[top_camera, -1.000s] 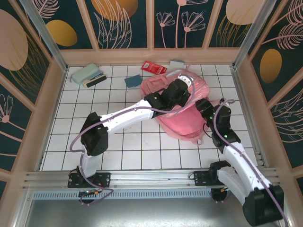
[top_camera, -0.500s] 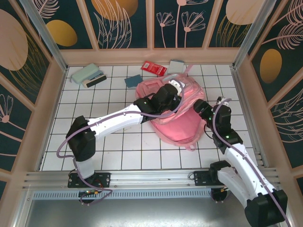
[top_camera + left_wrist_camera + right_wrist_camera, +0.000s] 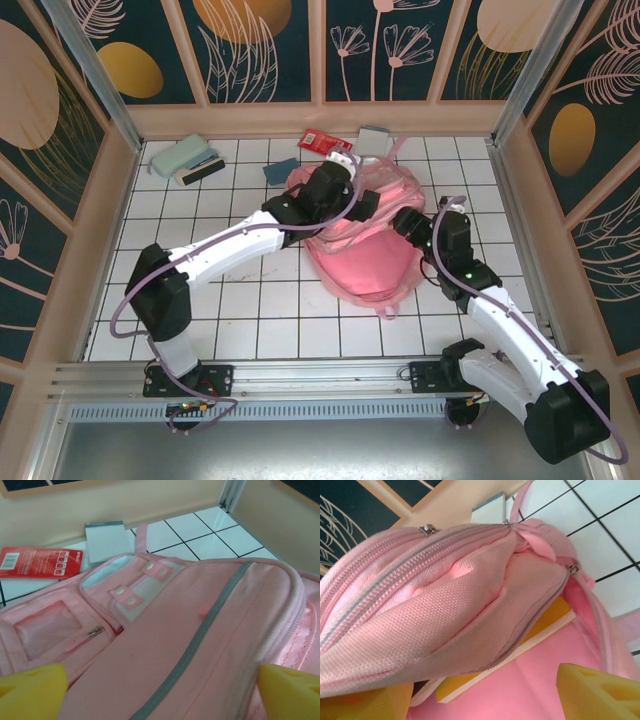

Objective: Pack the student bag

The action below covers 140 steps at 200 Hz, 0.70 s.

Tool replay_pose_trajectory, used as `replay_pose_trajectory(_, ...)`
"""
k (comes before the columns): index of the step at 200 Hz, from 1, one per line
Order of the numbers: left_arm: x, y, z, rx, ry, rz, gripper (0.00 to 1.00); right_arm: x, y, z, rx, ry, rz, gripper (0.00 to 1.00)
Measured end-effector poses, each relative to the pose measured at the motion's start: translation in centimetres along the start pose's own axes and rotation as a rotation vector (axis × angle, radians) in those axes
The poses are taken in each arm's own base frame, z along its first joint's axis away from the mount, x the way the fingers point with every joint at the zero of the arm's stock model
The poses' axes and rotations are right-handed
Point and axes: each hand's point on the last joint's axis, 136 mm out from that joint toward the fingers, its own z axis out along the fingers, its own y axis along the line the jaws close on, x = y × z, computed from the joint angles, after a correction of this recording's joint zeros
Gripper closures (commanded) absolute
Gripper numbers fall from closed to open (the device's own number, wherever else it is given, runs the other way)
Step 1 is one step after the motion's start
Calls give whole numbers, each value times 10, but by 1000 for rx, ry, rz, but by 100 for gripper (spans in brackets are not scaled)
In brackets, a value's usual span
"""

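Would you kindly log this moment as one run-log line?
student bag: unzipped | left gripper: open, over bag | right gripper: open, at opening | yellow book: inside

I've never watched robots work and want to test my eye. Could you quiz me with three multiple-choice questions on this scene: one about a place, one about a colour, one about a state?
1. Where does the red packet lie relative to the pink backpack?
A. Inside it
B. On the tiles behind it
C. In front of it, by the arm bases

2. What colour is the stripe across the backpack's front?
A. Green
B. Black
C. Grey

3. How does the left gripper stand?
A. Open, holding nothing
B. Shut on a strap
C. Shut on the packet

Answers:
1 B: the packet lies flat on the tiles beyond the bag's far edge.
2 C: the left wrist view shows a grey band on the pink fabric.
3 A: its yellow fingers sit far apart at opposite sides of the wrist view.
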Motion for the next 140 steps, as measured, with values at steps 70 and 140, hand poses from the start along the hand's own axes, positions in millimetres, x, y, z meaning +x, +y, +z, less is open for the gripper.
replay_pose_trajectory(70,-38,54,-56,-45,-108,-108,2,-18,-6,-25,50,-61,-7,24)
replay_pose_trajectory(140,-24,203,-65,-392,-136,-319,2,-42,5,-50,30,-117,-27,24)
